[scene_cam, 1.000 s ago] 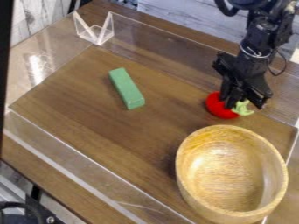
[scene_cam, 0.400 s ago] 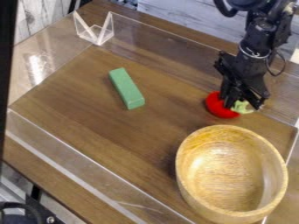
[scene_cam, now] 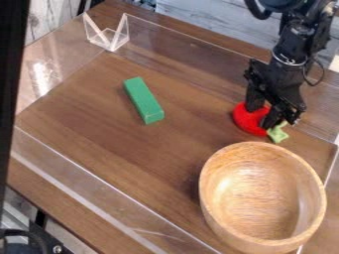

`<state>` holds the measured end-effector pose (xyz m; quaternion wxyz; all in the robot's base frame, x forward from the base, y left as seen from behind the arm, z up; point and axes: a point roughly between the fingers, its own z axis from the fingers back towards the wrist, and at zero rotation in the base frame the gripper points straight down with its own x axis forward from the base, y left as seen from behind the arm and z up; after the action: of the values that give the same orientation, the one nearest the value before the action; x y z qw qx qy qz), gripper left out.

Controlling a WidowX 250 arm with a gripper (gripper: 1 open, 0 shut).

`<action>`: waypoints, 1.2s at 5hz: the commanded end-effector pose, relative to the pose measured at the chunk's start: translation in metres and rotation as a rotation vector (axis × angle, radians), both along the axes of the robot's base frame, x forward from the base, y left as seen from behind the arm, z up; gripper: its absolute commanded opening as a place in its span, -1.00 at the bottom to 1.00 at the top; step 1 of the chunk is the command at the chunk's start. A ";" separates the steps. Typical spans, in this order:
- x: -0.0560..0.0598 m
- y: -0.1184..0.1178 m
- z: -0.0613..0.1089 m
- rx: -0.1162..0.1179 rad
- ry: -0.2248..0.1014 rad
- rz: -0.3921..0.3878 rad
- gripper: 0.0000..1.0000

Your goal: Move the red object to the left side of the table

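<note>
The red object [scene_cam: 251, 120], a small toy fruit with a light-green leafy stem, lies on the right side of the brown table [scene_cam: 93, 129], just behind the wooden bowl. My black gripper [scene_cam: 271, 107] points down directly over it. The fingers [scene_cam: 252, 98] are spread apart on either side of the fruit's top, so the gripper stands open. The fruit rests on the tabletop, partly hidden by the fingers.
A large round wooden bowl [scene_cam: 263, 203] fills the front right corner. A green rectangular block [scene_cam: 143, 100] lies left of centre. A small clear acrylic stand [scene_cam: 106, 32] sits at the back left. Low clear walls border the table.
The fingers, just above the fruit before, have come down a little on either side of its top. The leafy stem now shows lower and further right. The arm has hardly moved.
</note>
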<state>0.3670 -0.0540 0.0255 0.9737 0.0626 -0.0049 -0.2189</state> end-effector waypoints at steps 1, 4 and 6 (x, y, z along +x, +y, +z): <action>0.002 0.014 -0.001 0.022 0.014 -0.010 -1.00; -0.010 0.033 0.067 0.085 -0.135 0.041 -1.00; -0.014 0.033 0.107 0.051 -0.181 0.145 -1.00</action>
<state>0.3477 -0.0184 0.1057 0.9825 0.1073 -0.0416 -0.1468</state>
